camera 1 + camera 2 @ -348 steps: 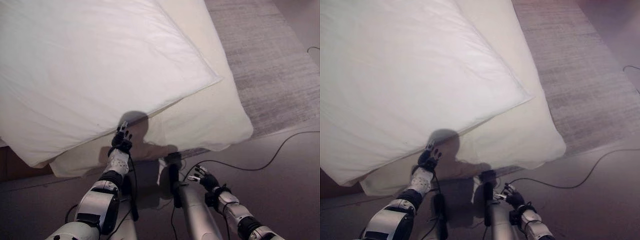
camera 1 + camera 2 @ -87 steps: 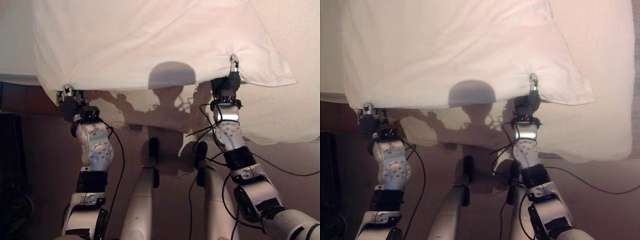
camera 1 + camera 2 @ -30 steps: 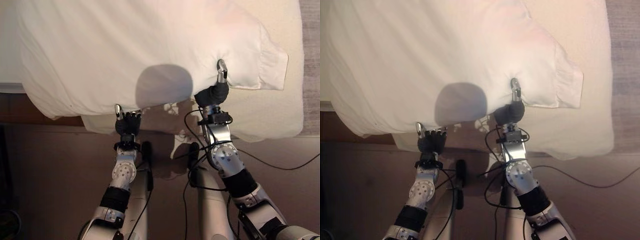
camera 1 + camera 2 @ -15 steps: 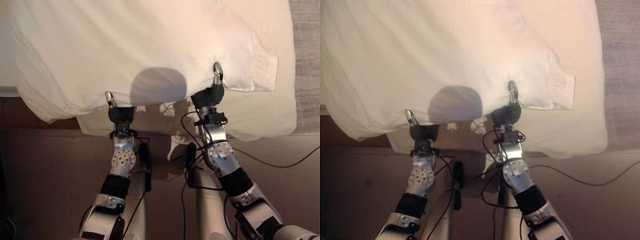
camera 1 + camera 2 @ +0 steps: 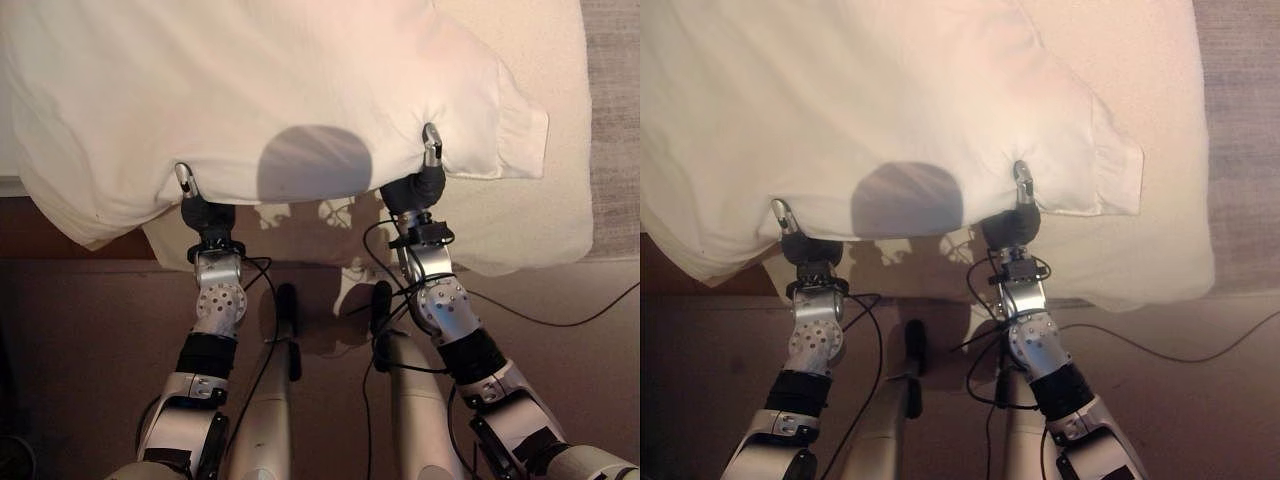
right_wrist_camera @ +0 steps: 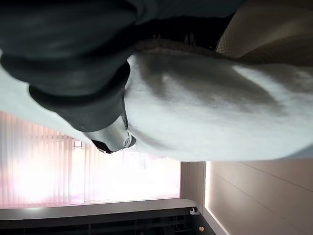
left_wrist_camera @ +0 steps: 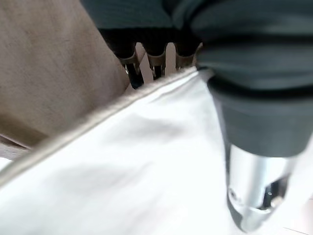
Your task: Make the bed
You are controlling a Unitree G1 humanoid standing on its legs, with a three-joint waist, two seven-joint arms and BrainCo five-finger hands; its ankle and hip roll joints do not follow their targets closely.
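A big white pillow (image 5: 280, 80) lies across the cream bed (image 5: 530, 220), its near edge hanging over the bed's side. My left hand (image 5: 205, 215) is open around that edge at its left part, thumb on top and fingers beneath. My right hand (image 5: 418, 188) grips the same edge near the right corner with its thumb on top too. In the left wrist view the thumb (image 7: 254, 196) presses on the white cloth (image 7: 122, 171) and the fingers (image 7: 156, 54) reach under its seam. In the right wrist view the thumb (image 6: 98, 107) clamps the pillow (image 6: 205, 112).
The bed's brown side panel (image 5: 40, 215) shows at the left under the pillow. A grey rug (image 5: 612, 120) lies beyond the bed's right edge. Dark floor (image 5: 90, 380) spreads around my arms.
A second ago my left hand was open under the pillow's edge; it is still open and has slid left along the edge. My right hand keeps its hold.
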